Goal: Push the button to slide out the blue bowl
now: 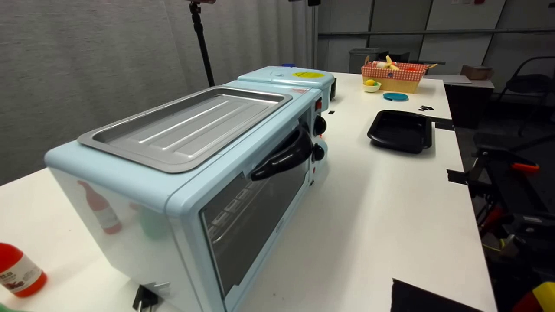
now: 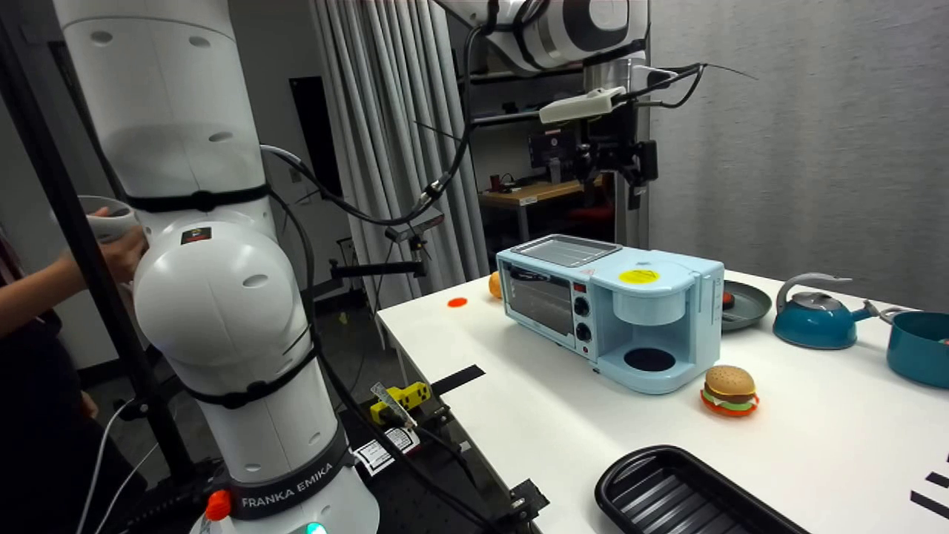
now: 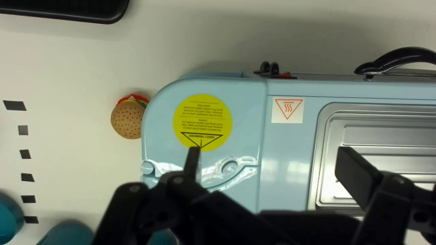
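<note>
A pale blue breakfast machine (image 1: 125,186) stands on the white table in both exterior views (image 2: 545,346) and fills much of the wrist view (image 3: 282,153). A small round button-like disc (image 3: 229,166) sits on its lid below the yellow sticker (image 3: 202,119). A red switch (image 2: 580,287) is on its front above two black knobs. A pale blue bowl-shaped part (image 2: 651,305) sits under the lid; no separate blue bowl is clearly seen. My gripper (image 2: 614,191) is open and empty, pointing down well above the machine. In the wrist view its fingers (image 3: 270,160) are wide apart, over the lid and the metal tray.
A toy burger (image 2: 729,391) stands beside the machine. A black tray (image 2: 689,493) lies near the table edge. A teal kettle (image 2: 819,319), a teal pot (image 2: 919,347) and a grey pan (image 2: 745,304) stand behind. A basket (image 1: 392,78) and a red bottle (image 1: 19,271) are also on the table.
</note>
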`<state>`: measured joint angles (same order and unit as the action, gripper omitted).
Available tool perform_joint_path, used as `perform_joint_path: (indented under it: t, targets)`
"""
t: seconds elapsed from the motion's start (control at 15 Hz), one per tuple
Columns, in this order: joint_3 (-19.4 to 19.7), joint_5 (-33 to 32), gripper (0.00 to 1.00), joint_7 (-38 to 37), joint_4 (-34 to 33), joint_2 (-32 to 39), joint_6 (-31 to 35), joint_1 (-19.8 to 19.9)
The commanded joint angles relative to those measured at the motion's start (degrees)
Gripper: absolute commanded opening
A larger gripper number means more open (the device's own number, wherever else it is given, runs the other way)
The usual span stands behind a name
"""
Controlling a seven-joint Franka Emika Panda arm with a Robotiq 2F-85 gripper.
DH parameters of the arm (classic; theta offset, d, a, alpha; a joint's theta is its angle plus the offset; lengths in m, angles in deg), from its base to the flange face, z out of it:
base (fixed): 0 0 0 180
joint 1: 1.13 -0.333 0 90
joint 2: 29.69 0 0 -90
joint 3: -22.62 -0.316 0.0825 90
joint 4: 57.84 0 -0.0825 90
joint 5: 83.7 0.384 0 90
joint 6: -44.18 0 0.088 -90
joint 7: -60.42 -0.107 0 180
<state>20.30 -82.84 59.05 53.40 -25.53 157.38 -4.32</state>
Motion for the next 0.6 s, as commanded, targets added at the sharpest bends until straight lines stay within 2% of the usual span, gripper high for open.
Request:
perform_joint_path:
  t: [0.0,0.53]
  targets:
    - [-0.15,-0.02,1.00,-0.02,-0.18,0.05,-0.15,0.13]
    - [-0.39,-1.09,1.00,-0.09,0.15,-0.02,0.06,-0.12]
